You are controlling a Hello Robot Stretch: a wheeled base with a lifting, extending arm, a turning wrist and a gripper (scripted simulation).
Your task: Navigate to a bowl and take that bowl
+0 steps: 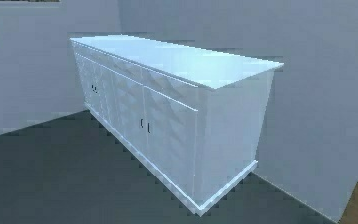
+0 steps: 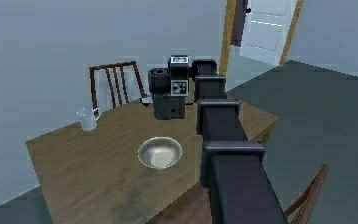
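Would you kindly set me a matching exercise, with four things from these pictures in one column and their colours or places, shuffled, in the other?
Things:
1. bowl
2. cup
3. slat-backed chair
4. sideboard

Descriptions:
A. white all over, with cupboard doors
B. metallic, near the middle of the wooden table
C. brown wood, standing at the table's far edge
D. small and white, on the table towards the arm side view's left

Pairs: 1-B, 2-D, 3-C, 4-A.

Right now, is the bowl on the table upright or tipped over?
Upright: the bowl rests rim-up on the table, its round hollow facing up.
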